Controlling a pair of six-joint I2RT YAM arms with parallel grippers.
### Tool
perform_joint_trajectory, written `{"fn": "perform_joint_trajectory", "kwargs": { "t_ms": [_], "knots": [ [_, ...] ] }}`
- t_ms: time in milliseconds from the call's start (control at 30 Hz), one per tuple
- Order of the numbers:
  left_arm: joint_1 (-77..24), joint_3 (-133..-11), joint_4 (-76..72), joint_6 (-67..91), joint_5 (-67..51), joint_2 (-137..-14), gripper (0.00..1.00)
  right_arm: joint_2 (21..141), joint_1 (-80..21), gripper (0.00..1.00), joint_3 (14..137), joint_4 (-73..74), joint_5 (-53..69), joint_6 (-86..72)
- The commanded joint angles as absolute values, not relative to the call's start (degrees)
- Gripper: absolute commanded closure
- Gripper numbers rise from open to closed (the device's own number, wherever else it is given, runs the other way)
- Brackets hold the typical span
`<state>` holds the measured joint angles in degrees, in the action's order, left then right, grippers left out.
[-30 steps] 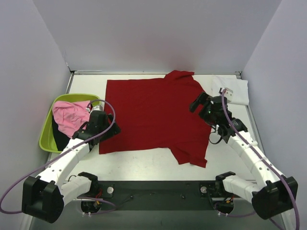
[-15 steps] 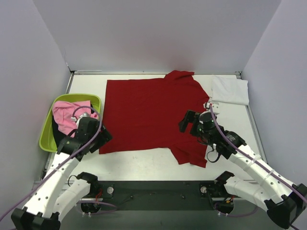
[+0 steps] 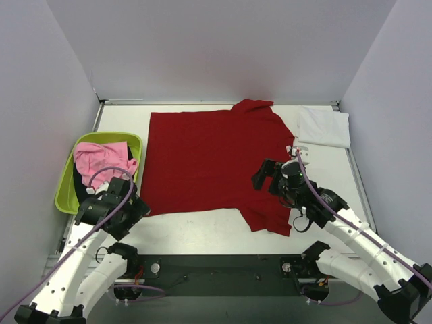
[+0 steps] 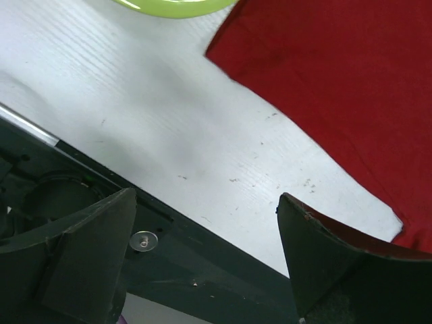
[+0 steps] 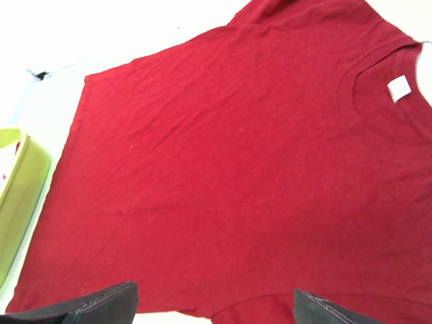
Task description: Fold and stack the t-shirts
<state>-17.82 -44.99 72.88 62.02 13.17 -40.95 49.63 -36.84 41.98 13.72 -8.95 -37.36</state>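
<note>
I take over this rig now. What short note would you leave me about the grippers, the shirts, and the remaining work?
Left gripper: open, empty, by the near-left corner of the deep red shirt.
Right gripper: open, empty, above that shirt's near-right side.
The red one lies flat, unfolded, mid-table. White shirt looks folded, far right corner. Pink shirt and black shirt are heaped in the green tub.
Done: white, apparently. To do: fold red, pink, black; stack all.

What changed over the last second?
Left tool drew back toward its base, to the red shirt's near-left corner. Right tool came from beside the white shirt nearer and leftward, over the red shirt's right side. Both open, empty. Shirts and green tub unmoved.
</note>
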Motion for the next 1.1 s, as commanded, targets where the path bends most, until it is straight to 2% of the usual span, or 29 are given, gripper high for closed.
{"fn": "perform_joint_trajectory", "kwargs": {
  "t_ms": [0,267,367,767,1067],
  "knots": [
    [-15.39,-47.29,76.29,64.25,16.87,-42.71,0.04,46.85,-37.27,0.00,40.34,12.04,-7.73,-37.18],
    [5.06,-44.82,65.23,49.67,11.08,-51.32,0.04,43.68,-37.27,0.00,37.27,10.90,-6.42,-36.65],
    [8.69,-45.00,62.14,47.37,7.30,-54.40,0.04,43.50,-37.18,0.00,36.48,10.46,-6.42,-36.30],
    [11.68,-48.95,53.44,42.98,8.70,-70.74,0.04,42.80,-37.00,0.00,35.33,9.14,-6.15,-36.21],
    [16.26,-60.19,49.74,39.73,9.40,-84.45,0.04,42.89,-36.91,0.00,35.33,9.40,-6.33,-36.47]
  ]
}}
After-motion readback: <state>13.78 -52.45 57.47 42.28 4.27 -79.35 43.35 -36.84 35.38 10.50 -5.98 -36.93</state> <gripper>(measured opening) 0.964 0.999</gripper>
